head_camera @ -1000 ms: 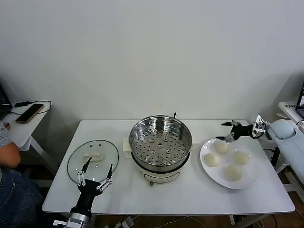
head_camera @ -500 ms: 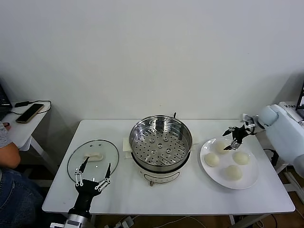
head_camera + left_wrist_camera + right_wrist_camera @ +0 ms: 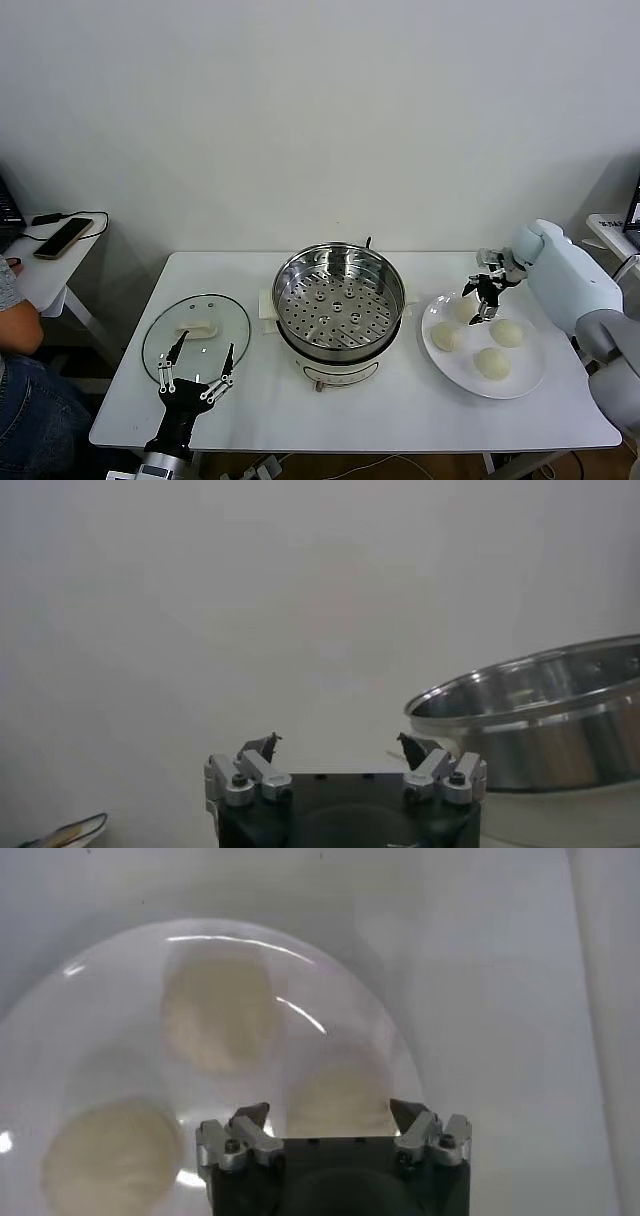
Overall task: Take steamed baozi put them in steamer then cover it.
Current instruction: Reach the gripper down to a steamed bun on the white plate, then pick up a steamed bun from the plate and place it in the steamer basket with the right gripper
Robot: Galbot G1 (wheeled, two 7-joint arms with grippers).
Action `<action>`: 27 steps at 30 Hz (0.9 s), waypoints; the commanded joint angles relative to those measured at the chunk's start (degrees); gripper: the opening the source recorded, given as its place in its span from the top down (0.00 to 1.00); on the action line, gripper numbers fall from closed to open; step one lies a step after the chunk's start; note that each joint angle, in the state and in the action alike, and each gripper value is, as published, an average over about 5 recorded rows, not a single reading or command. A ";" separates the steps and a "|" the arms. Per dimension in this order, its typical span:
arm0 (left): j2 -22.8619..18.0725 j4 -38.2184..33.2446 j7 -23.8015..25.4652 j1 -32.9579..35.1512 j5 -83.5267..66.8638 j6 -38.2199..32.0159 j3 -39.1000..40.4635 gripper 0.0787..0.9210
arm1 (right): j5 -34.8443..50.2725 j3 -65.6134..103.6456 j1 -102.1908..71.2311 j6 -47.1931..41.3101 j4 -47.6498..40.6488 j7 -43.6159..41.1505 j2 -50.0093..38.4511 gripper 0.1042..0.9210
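Head view: right pincer above steamed baozi.

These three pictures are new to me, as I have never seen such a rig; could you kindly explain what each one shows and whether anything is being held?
It is a two-armed robot at a white table. The wide picture comes from a camera on its head; the other two come from cameras on its wrists, each looking past its own gripper.

In the middle stands the steamer, a shiny steel pot with a perforated tray, empty. To its left lies the glass lid, flat on the table. To its right a white plate carries four baozi.

The right gripper hovers open above the plate, over the bun nearest the steamer's far side. The left gripper waits open near the table's front edge, beside the lid. Neither holds anything.
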 commanded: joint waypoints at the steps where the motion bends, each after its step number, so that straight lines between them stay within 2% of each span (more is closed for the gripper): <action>1: -0.06 -0.25 -0.20 0.04 0.00 0.02 0.09 0.12 | -3.63 -0.20 0.59 0.54 -1.87 1.55 1.67 0.12; 6: -0.11 -0.39 -0.33 0.04 0.00 0.00 0.19 0.12 | -4.43 0.11 -0.09 0.94 -2.11 2.86 1.57 0.17; 11: -0.15 -0.76 -0.46 0.16 0.00 0.04 0.20 0.12 | -4.13 0.15 -0.44 1.26 -1.38 3.76 1.21 0.29; 16: -0.13 -1.33 -0.56 0.27 0.00 0.26 0.12 0.12 | -1.76 -1.41 0.38 2.04 2.63 2.77 -0.62 0.33; 20: 0.01 -1.98 -0.58 0.25 0.00 0.50 0.20 0.12 | 5.05 -6.55 3.73 3.57 11.12 0.78 -4.42 0.33; 25: 0.26 -2.25 -0.63 0.02 -0.01 0.53 0.38 0.12 | 15.96 -16.62 12.63 10.02 26.85 -0.84 -9.21 0.32; 27: 0.28 -2.18 -0.66 -0.06 -0.01 0.51 0.49 0.12 | 17.78 -20.06 16.08 12.65 33.07 -0.98 -10.04 0.32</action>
